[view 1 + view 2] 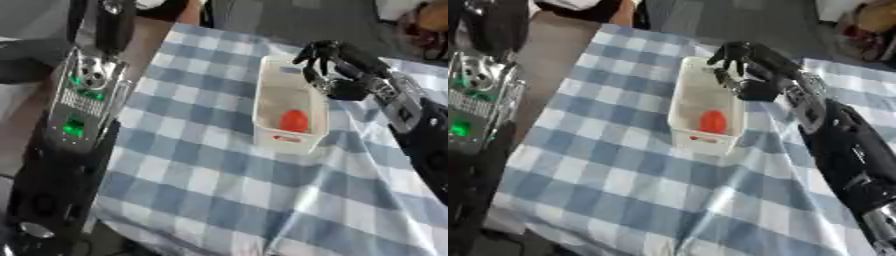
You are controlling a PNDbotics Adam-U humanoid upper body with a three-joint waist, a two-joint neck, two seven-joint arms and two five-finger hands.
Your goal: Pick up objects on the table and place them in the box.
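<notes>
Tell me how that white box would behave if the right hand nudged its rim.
The white box looks thin-walled and holds only a red object, so it is probably light and may slide on the checked cloth. It is low and wide, so a push from the right hand is unlikely to tip it.

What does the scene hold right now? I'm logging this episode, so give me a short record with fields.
surface: table with blue and white checked cloth
container: white rectangular plastic box, upright on the cloth
contents: one red-orange rounded object inside, near end
right hand: black hand over the box's far right rim, fingers curled, holding nothing visible
left hand: not visible; only the arm at left
</notes>
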